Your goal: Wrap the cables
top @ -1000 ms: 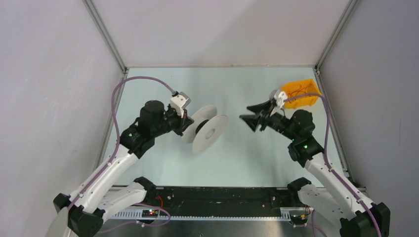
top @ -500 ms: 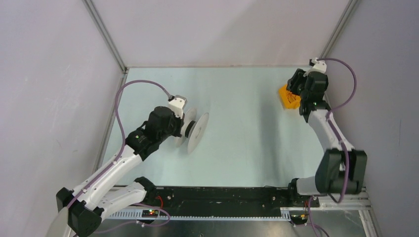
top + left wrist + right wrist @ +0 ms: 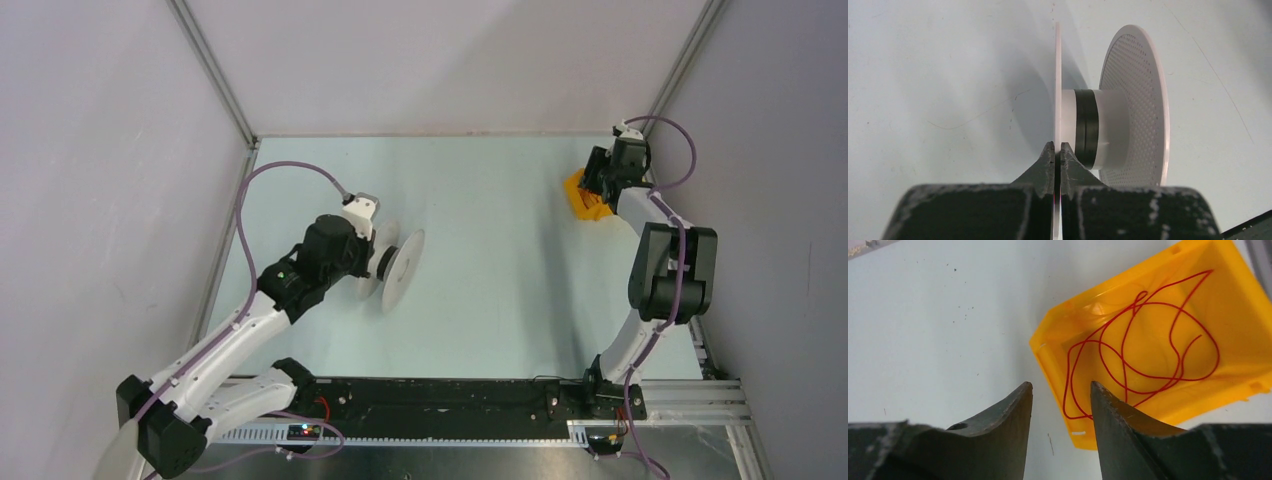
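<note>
**Right wrist view: jaws spread over the bin, wire not yet picked**

My right gripper [image 3: 1060,385] stands partly spread with nothing between its fingers. It hangs above the near corner of the yellow bin [image 3: 1052,356]. The cables [image 3: 1140,342] lie inside as one loose red tangle of very fine wire on the bin floor.

My left gripper [image 3: 1058,148] is pinched onto the edge of the near flange of the pale spool [image 3: 1115,125] and holds it off the table [image 3: 500,200], flanges upright.

I judge the step in hand to be fetching a wire end. To do it well, I would move in past the bin wall and come down on a single strand near a free end, not on the crossing loops, which would likely drag out together. Wire this thin could slip between the pads, so I would close fully and lift slowly.

The table is smooth, pale green and lightly speckled. In the left wrist view a hair-thin line crosses it; I cannot tell whether that is stray wire or a scratch. Plain grey panels in metal framing close the cell on three sides.
</note>
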`<state>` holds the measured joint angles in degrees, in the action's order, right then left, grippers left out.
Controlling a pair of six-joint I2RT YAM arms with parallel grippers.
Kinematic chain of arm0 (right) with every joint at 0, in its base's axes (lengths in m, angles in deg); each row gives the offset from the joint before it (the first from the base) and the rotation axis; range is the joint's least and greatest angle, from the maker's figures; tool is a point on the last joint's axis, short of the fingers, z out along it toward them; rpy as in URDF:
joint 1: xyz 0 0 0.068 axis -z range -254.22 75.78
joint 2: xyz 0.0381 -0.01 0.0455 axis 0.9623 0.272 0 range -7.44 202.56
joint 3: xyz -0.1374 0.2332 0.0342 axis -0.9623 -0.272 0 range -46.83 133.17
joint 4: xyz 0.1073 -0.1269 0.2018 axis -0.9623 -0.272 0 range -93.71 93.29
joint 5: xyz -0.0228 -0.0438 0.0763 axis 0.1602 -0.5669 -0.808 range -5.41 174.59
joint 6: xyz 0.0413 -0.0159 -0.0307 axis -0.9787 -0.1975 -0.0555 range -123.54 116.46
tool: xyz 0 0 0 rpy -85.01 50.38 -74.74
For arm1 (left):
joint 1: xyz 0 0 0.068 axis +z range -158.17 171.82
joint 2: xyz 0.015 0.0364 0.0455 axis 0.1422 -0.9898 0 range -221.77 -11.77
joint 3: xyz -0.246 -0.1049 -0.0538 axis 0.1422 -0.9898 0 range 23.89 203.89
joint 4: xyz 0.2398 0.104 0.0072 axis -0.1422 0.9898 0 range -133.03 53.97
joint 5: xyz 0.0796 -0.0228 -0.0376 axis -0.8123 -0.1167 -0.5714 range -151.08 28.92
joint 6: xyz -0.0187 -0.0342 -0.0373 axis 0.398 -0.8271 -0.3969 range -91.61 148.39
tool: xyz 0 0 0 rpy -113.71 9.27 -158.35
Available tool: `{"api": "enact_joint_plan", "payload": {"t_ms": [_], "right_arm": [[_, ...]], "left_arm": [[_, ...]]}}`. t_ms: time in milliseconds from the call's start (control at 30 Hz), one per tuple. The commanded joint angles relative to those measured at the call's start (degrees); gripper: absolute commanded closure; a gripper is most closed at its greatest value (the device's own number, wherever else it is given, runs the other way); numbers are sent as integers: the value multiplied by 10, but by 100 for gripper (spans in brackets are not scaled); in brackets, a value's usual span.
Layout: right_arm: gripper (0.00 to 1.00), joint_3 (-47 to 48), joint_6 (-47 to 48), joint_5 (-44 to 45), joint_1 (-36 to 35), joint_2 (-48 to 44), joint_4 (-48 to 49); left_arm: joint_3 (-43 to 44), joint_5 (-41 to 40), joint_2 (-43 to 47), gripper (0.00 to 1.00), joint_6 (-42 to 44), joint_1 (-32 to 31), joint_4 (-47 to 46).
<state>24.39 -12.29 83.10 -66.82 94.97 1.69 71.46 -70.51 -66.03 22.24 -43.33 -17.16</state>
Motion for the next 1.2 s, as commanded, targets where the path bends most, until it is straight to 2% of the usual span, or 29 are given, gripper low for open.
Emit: {"api": "enact_joint_plan", "payload": {"t_ms": [0,167,233,267,300,333,367,767,1067,1167], "right_arm": [[50,46,4,-31,0,32,4],[55,69,8,-10,0,65,-22],[69,70,12,-6,1,65,-25],[81,70,13,-4,1,62,-26],[87,71,14,-3,2,59,-26],[97,71,17,-2,2,48,-26],[99,71,20,-2,2,42,-26],[100,85,84,15,-26,-191,-44],[100,100,127,48,-115,-359,-13],[100,127,123,36,-137,-384,5]], "left_arm": [[8,15,3,100,-12,-4,-48],[7,32,3,100,-10,-4,-49],[6,34,5,100,-9,-5,-48],[6,34,5,100,-8,-5,-48],[6,34,5,100,-8,-5,-48],[6,34,3,100,-8,-5,-48],[6,36,3,100,-8,-5,-48],[5,49,7,100,4,-5,-48],[3,50,11,100,10,-5,-48],[2,56,9,100,7,-5,-47]]}}
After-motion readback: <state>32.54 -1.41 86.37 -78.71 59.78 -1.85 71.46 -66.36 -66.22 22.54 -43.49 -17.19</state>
